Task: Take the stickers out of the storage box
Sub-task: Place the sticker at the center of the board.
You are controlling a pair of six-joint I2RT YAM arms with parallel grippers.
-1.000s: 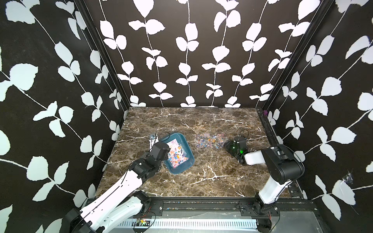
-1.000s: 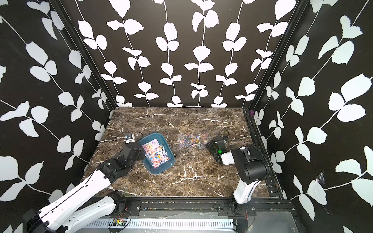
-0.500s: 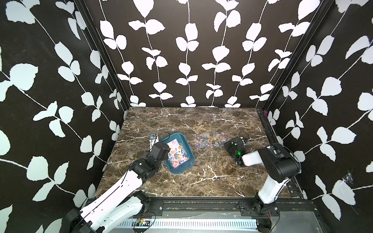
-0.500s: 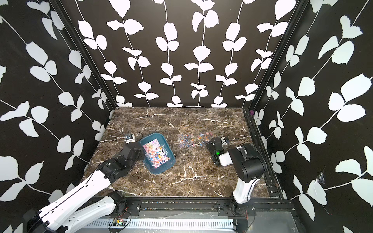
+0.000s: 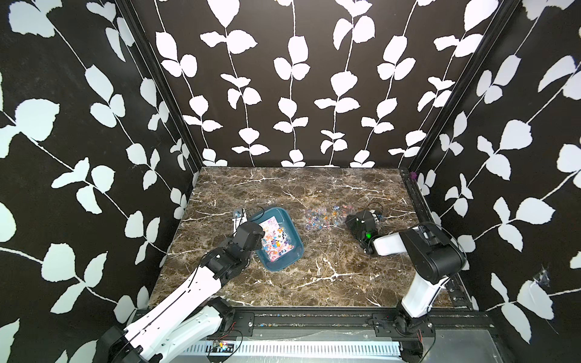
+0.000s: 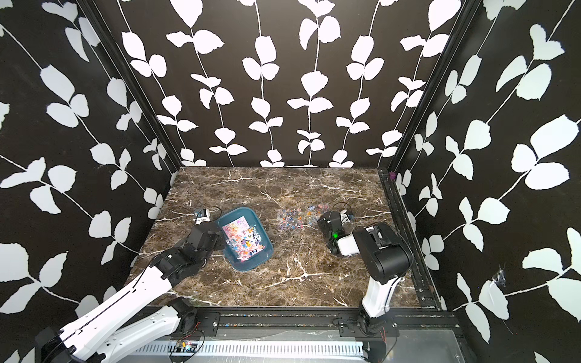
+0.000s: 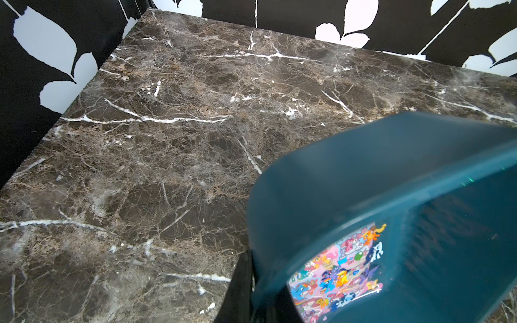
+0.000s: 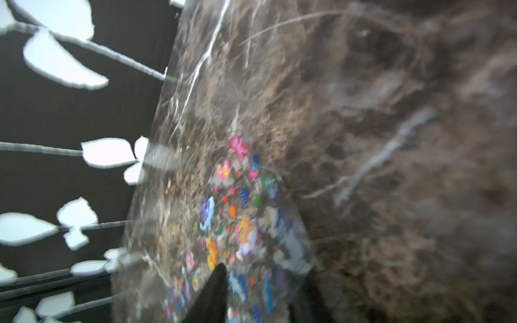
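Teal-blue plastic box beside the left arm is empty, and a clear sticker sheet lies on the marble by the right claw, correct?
Not empty: the left wrist view shows a pink cartoon sticker sheet inside the teal-blue plastic storage box. The rest holds.

Left arm [image 5: 191, 289], right arm [image 5: 419, 292]: white link shells, black joint housings, black wrists. Green LED [image 5: 367, 234] lit on right wrist. Thin red/black wires [image 5: 419, 334] at bases. Right gripper [image 8: 260, 288]: black tapered fingers.
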